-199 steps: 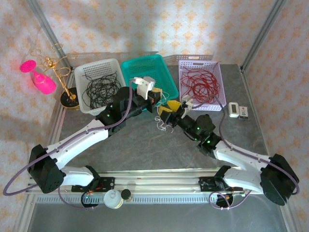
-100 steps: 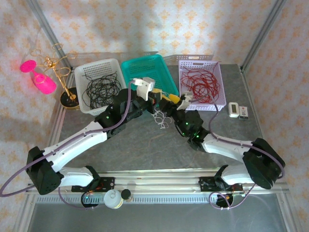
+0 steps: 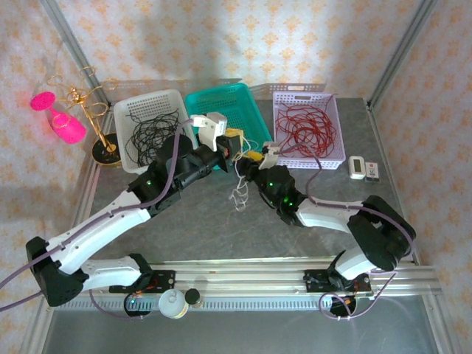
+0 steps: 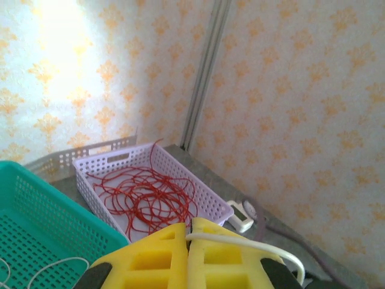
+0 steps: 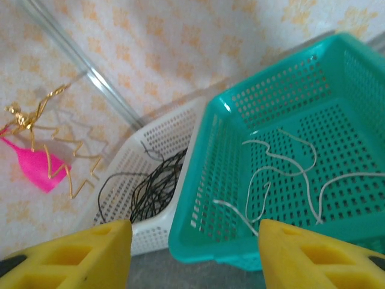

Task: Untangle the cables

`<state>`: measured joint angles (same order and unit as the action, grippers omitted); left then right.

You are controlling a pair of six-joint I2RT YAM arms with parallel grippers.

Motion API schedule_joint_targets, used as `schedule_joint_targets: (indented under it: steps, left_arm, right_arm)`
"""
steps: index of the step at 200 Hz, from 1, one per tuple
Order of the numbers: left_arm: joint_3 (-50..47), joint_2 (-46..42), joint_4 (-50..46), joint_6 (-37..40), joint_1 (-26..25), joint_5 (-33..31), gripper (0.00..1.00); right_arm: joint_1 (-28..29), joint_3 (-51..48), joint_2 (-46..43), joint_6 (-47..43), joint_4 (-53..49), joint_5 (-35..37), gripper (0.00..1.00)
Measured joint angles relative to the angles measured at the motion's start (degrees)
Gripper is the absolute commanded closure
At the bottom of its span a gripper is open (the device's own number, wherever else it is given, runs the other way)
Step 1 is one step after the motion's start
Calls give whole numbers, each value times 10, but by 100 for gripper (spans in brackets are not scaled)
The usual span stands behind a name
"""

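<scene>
My left tool [image 4: 189,244] is shut. Its two yellow pads [image 4: 150,259] press together, and a white cable [image 4: 240,241] is pinched between them and pokes out to one side. Seen from above, that cable hangs down from the tool, and its curly end lies on the gray counter [image 3: 221,228].

My right tool [image 5: 189,238] is just beside the left one. Its pads stand far apart, and nothing is between them.

Right behind both tools sits a teal basket [image 5: 192,198]. A few white strands [image 5: 283,174] lie loose on its bottom. To the left of it, touching its side, is a white basket [image 5: 171,135] with a pile of black cables [image 5: 153,192] inside. To the right of the teal one is a lilac basket [image 4: 204,192]. It holds red cables [image 4: 150,198] in big messy loops.

Past the white basket, at the far left of the counter, stands a gold wire stand [image 3: 108,153]. A bright pink thing [image 3: 68,127] is next to it. I cannot tell what the pink thing is.
</scene>
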<state>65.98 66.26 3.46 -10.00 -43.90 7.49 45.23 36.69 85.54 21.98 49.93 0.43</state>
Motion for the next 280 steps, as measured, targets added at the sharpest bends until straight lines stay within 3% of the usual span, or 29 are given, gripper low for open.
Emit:
schedule_joint_targets:
  steps: [39, 82, 138, 165, 194, 223, 280]
  left_arm:
    - [21, -5, -5, 9, 0, -11, 100]
    - [30, -6, -5, 15, 0, -21, 100]
    - [30, -6, -12, 15, 0, -21, 100]
    - [30, -6, -17, 15, 0, -21, 100]
    - [30, -6, -20, 16, 0, -23, 100]
    - [30, -5, -20, 15, 0, -22, 100]
    - [30, -5, -28, 14, 0, -20, 100]
  right_arm:
    - [0, -17, 22, 3, -21, -53, 44]
    - [-4, -46, 11, -12, -77, -61, 40]
    - [-72, -107, -118, -72, -155, -77, 35]
    - [-85, -159, -199, -124, -141, -142, 35]
    - [-57, -198, -242, -186, -87, -222, 34]
    - [-13, -195, -238, -253, -42, -256, 33]
    - [-9, -129, -120, -327, 29, -245, 36]
